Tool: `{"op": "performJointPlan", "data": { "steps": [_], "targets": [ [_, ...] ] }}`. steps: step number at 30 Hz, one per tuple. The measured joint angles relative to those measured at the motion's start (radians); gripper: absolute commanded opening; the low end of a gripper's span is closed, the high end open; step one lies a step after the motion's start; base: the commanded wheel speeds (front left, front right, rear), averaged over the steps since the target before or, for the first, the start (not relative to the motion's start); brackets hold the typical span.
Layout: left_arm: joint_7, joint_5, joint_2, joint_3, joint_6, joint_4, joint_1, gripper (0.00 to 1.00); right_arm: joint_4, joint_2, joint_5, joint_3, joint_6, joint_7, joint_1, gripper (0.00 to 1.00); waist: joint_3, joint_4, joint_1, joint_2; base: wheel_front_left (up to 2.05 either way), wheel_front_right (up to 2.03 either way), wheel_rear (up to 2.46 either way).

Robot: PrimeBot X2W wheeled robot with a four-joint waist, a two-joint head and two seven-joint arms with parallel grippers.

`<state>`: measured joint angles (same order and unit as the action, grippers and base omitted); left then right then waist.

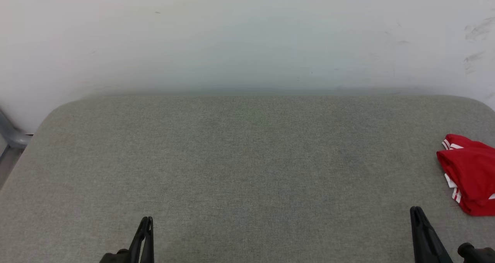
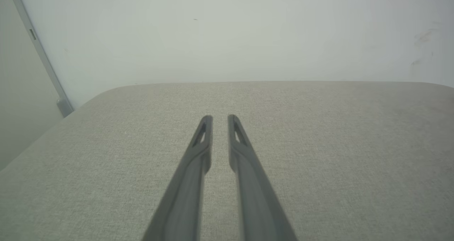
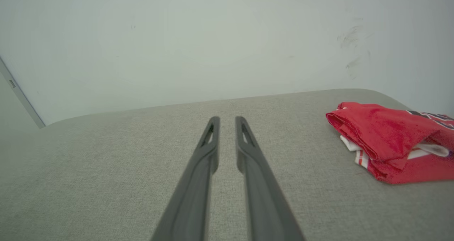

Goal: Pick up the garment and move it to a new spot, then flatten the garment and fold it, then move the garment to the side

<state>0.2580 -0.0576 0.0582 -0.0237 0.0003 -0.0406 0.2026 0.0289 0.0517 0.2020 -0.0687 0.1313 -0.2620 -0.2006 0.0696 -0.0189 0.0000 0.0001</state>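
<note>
Nearest the robot, the left gripper (image 1: 147, 219) and the right gripper (image 1: 415, 209) are held well above the front of the grey fabric table (image 1: 247, 158), well apart from each other. In each wrist view the 2 dark fingers run almost parallel with a slim gap between the tips, and nothing is pinched in either gap.

Farther out on the robot's right, the garment (image 1: 470, 174) lies at the table's right edge, partly cut off by the head view. It is a compact red bundle of several layers, with white sleeve cloth and striped trim poking out between them and a little black lettering on top in the right wrist view. It is just beyond the right gripper and not touching it.

This fits 2 stages: a loosely folded shirt already set to the side, or a heap waiting to be picked up. The layering hints at the former, but the fold looks rough.

Behind the table stands a pale scuffed wall (image 1: 247, 35).
</note>
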Motion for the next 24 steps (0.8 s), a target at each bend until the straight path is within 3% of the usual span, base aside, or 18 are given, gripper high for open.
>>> {"op": "performJointPlan", "data": {
  "steps": [24],
  "targets": [
    [-0.107,-0.44,-0.003,0.036,-0.036,-0.069,-0.07,0.0,0.07,0.006,0.414,0.007,0.0,0.09,0.064,0.0,-0.014,0.004,0.0,0.0,0.0,0.0,0.0]
  ]
}}
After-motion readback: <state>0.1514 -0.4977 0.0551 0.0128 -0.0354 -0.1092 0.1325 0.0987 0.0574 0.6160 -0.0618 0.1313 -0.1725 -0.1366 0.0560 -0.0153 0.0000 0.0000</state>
